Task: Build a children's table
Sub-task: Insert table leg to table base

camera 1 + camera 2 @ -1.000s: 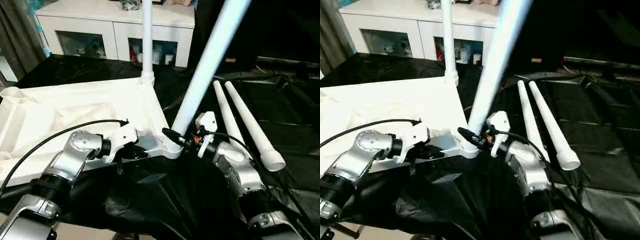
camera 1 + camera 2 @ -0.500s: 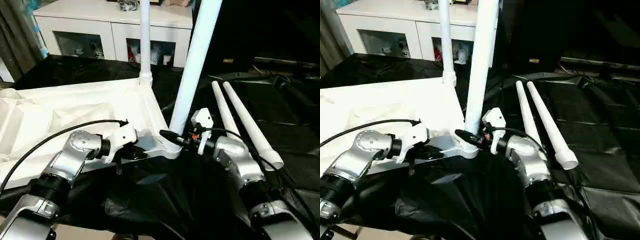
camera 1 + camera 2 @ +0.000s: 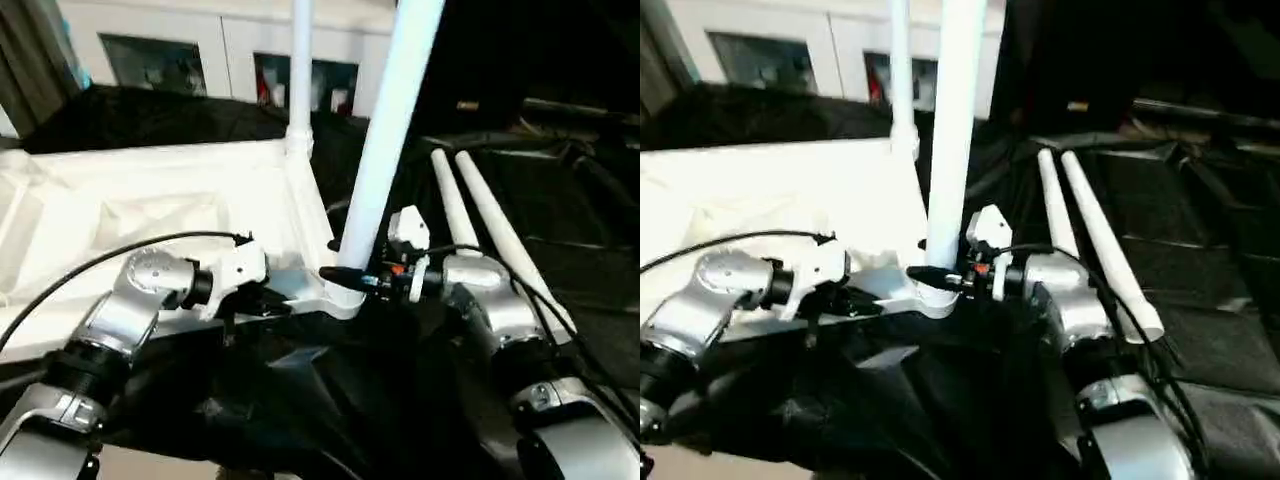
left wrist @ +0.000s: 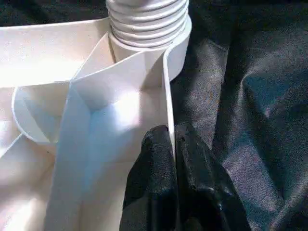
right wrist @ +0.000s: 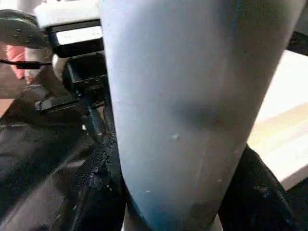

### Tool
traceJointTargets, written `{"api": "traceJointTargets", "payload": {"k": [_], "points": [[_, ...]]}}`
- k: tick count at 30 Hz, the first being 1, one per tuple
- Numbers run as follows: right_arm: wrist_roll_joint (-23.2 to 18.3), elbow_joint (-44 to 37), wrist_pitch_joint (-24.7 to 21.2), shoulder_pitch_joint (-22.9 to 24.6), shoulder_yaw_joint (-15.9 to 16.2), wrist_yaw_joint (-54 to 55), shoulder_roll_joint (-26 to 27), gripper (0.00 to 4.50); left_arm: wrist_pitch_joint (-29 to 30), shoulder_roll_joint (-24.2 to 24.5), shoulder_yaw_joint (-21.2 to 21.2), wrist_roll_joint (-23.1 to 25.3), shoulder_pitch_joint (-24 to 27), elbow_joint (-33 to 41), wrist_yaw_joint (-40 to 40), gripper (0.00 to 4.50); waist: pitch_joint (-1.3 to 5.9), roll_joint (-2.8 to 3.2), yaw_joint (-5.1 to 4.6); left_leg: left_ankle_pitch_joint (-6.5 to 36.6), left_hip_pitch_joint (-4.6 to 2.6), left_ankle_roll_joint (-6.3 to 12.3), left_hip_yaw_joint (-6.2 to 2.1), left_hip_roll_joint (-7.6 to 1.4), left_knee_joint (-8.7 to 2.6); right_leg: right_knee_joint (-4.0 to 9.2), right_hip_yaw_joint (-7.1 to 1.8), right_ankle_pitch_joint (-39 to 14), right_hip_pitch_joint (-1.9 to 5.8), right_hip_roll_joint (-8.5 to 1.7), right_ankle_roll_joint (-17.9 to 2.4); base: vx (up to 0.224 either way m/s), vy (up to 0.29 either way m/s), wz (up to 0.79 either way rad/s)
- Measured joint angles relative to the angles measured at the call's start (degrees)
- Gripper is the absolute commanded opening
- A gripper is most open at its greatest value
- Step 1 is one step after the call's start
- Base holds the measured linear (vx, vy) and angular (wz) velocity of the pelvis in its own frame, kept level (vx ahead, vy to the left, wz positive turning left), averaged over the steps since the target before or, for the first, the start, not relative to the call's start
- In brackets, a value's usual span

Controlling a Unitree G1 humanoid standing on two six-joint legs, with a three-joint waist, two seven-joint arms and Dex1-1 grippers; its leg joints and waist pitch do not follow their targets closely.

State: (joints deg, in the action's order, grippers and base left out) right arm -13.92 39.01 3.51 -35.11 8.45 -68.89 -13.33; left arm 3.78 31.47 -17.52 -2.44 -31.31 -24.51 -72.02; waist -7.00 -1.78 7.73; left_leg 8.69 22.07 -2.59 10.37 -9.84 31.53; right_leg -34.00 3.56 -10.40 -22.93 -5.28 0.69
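The white tabletop (image 3: pixel 150 200) lies upside down on black sheeting. One leg (image 3: pixel 300 60) stands in its far corner socket. A second leg (image 3: pixel 385 130) stands almost upright in the near corner socket, its threaded end (image 4: pixel 147 19) sitting in the collar. My right gripper (image 3: pixel 348 277) is shut on this leg just above the socket, with a black finger (image 5: pixel 103 178) on each side. My left gripper (image 4: pixel 172 132) is shut on the tabletop's rim wall beside that corner. Two loose legs (image 3: pixel 485 225) lie side by side to the right.
A white cabinet (image 3: pixel 200 60) with glass doors stands behind the work. Crumpled black sheeting (image 3: pixel 330 400) covers the surface in front and to the right. A black cable (image 3: pixel 100 265) arches over my left forearm.
The near leg has swung from leaning right to almost upright in its socket, with my right gripper still on it. The camera has shifted. My left gripper stays on the rim.
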Motion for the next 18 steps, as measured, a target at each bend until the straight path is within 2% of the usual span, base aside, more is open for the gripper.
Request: {"api": "traceJointTargets", "payload": {"k": [5, 8, 9, 13, 18], "points": [[-0.5, 0.0, 1.6, -0.2, -0.5, -1.4, -0.1, 1.9, 0.0, 0.3, 0.4, -0.2, -0.5, 0.5, -0.7, 0.0, -1.09, 0.2, -0.01, 0.0, 0.02, 0.0, 0.0, 0.01, -0.21, 0.23, 0.0, -0.1, 0.0, 0.0, 0.0, 0.0, 0.0, 0.0], [-1.1, -0.1, 2.1, -0.2, -1.1, -1.6, 0.2, 1.9, 0.0, 0.4, 0.9, -0.2, -0.5, 1.0, -0.9, 0.0, -1.67, 0.31, -0.01, 0.0, 0.0, 0.0, 0.01, 0.14, -0.9, 0.85, 0.02, -0.1, 0.0, 0.0, 0.0, 0.0, 0.0, 0.0], [-1.3, -0.1, 2.2, -0.2, -1.3, -1.5, 0.4, 1.9, 0.0, 0.4, 1.1, -0.2, -0.5, 1.1, -0.8, 0.0, -1.81, 0.36, -0.02, 0.0, 0.0, 0.0, 0.01, 0.22, -1.23, 1.07, 0.02, -0.1, -0.02, 0.0, 0.0, 0.0, 0.0, 0.0], [-1.4, -0.2, 2.2, -0.1, -2.0, 0.4, 1.2, 1.9, 0.6, 0.1, 1.5, -0.2, -0.7, 1.1, -0.1, 0.0, -2.32, 0.63, -0.19, 0.0, -0.06, 0.0, -0.01, 0.23, -1.42, 1.05, 0.03, -0.1, -0.05, 0.0, 0.0, 0.0, 0.0, 0.0], [-1.3, -0.6, 2.3, 0.4, -4.4, 12.0, 4.4, 1.9, 4.8, -2.1, 2.1, 0.5, -2.4, 0.9, 4.8, 0.0, -3.5, 1.28, -1.44, 0.0, -0.07, -0.04, -0.37, 0.29, -2.07, 1.22, 0.53, -2.4, -0.13, 0.0, -0.3, -0.024, 0.008, -0.01]]}}
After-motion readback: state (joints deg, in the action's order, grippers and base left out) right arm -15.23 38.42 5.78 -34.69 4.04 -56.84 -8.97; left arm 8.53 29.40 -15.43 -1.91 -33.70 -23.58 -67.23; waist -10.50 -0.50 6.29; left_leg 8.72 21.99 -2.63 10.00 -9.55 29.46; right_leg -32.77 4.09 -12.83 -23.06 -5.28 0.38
